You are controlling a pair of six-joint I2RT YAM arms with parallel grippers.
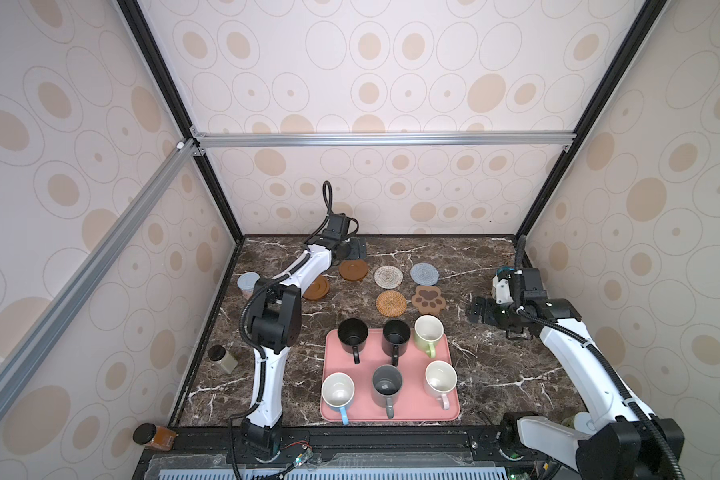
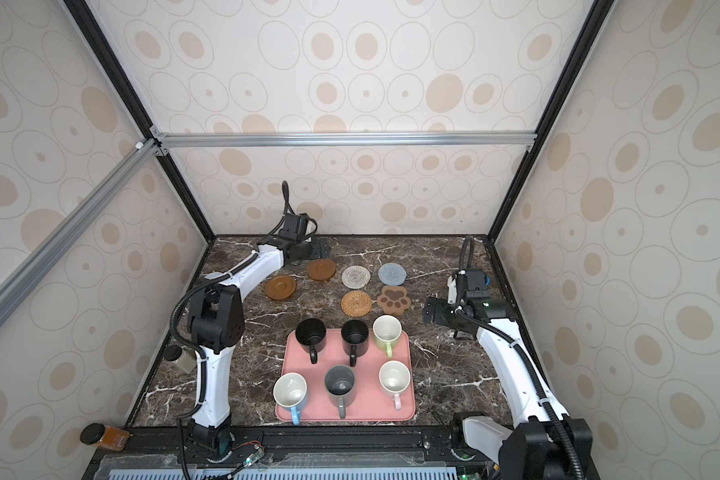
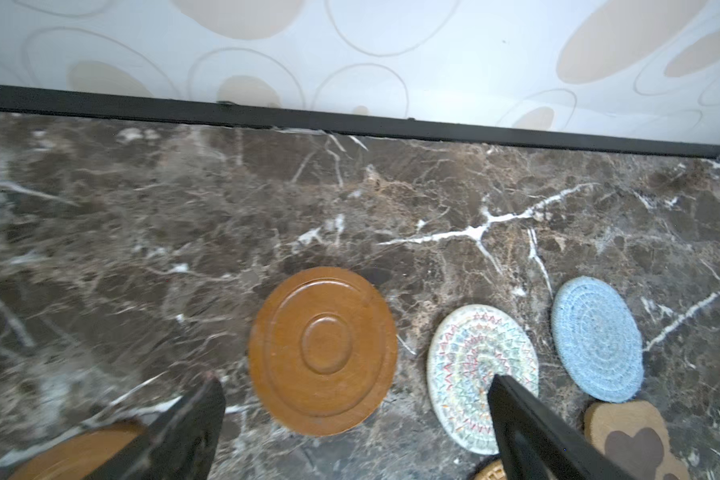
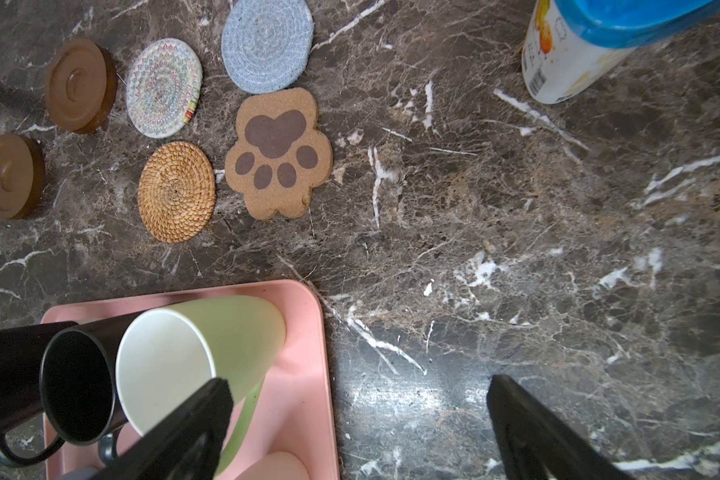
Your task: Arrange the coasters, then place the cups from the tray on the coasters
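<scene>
1. Closest to the camera, a black front rail [image 1: 391,436] runs along the near edge of the dark brown marble table [image 1: 495,374]. Just behind it sits a large pink rectangular tray [image 1: 412,370] with rounded corners.
2. Bare marble stretches from the tray's right rim to the table's right edge, and a bare strip runs along the back wall.
3. A white container with a blue lid [image 4: 578,54] stands near the right edge. Its label shows orange print and a barcode; the writing is too small to read.
4. Six mugs stand upright on the tray, handles toward the front.
   - Far row: a black mug [image 1: 352,334], a second black mug [image 1: 396,334] and a light green mug [image 1: 428,330].
   - Near row: a white mug with blue handle [image 1: 337,390], a grey mug [image 1: 387,384] and a white mug with pink handle [image 1: 440,379].
5. Six coasters lie flat behind the tray.
   - Far row: a brown wooden disc [image 1: 353,270], a cream woven round [image 1: 388,276] and a grey-blue woven round [image 1: 424,273].
   - Nearer row: a second brown wooden disc [image 1: 316,287], a tan rattan round [image 1: 391,303] and a brown paw-shaped mat [image 1: 429,300], which lies just beside the grey-blue round.
6. The left gripper [image 3: 355,379] is spread wide and empty, by the back wall near the far wooden disc.
7. The right gripper [image 4: 358,380] is also spread wide and empty, over bare marble to the right of the paw-shaped mat.
</scene>
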